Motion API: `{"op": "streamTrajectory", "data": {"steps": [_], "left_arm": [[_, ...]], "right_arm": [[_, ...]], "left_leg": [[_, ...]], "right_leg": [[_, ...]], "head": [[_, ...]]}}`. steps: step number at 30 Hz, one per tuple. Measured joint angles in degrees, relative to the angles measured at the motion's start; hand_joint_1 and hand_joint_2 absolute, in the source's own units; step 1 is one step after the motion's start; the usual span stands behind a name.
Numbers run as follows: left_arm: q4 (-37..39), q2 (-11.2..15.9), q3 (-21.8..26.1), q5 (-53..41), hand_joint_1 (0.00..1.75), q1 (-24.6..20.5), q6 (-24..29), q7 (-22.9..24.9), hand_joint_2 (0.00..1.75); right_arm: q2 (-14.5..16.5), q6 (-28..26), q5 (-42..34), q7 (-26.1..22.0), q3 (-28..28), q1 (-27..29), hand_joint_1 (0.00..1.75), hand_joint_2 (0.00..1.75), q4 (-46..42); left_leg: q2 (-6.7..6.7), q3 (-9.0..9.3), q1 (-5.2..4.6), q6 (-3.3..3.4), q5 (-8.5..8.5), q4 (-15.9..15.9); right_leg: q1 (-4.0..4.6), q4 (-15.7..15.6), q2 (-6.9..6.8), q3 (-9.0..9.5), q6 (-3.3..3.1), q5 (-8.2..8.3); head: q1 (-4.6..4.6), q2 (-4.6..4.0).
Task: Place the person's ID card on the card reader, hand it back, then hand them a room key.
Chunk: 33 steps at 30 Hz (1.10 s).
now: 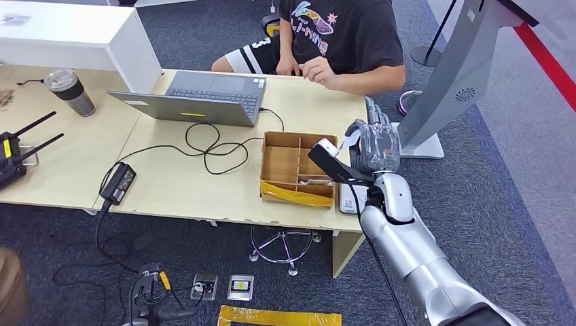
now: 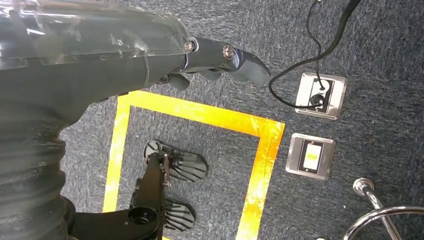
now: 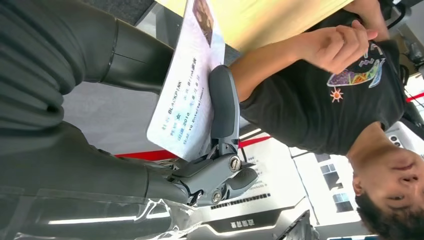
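Pale wood desk (image 1: 204,183) on grey carpet, person (image 1: 339,34) seated at upper centre. Right hand (image 1: 377,146) at frame centre-right pinches the ID card (image 3: 187,85) above the desk's right end; long axis runs toward the box. Card reader hard to make out. Left hand (image 2: 220,60) hangs loose over the floor, holding nothing.

- Seated behind the far edge of the desk (image 1: 183,183): a person (image 1: 339,34), one hand (image 1: 318,70) resting on it.
- At centre, a laptop (image 1: 204,98); left of it, a tumbler (image 1: 70,92).
- Before the laptop, a looped cable (image 1: 210,146) running to a power brick (image 1: 119,182) near the front edge.
- Right of the cable, a divided box (image 1: 297,168).
- Raised just right of the box, the right hand (image 1: 375,146), pinching an ID card (image 3: 187,80).
- Beside the box at the front edge, a card reader (image 1: 350,198).
- Hanging over floor sockets (image 2: 315,125) and a taped square (image 2: 200,145): the left hand (image 2: 220,60).
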Motion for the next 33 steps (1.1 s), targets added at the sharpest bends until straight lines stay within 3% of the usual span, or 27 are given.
{"op": "streamTrajectory", "data": {"steps": [15, 33], "left_arm": [[-0.02, 0.4, 0.0, 2.3, 0.0, 0.27, 0.46, 0.0, 1.75], [-0.47, 1.37, 0.02, 5.21, 0.0, 1.65, 1.33, 0.0, 1.75]], "right_arm": [[-2.22, -0.09, -3.6, 0.8, -2.29, 2.36, 1.75, 1.75, 2.81], [-3.2, 1.86, -11.58, -1.7, -7.31, 7.03, 1.75, 1.75, 7.47]], "left_leg": [[0.0, -0.01, 0.0, 0.0, -0.01, 0.0], [0.01, -0.09, 0.0, 0.0, -0.01, -0.01]], "right_leg": [[-0.01, -0.01, 0.0, -0.02, 0.0, 0.0], [0.0, 0.0, -0.01, -0.06, 0.0, 0.0]], "head": [[-0.01, 0.0], [-0.01, 0.0]]}}
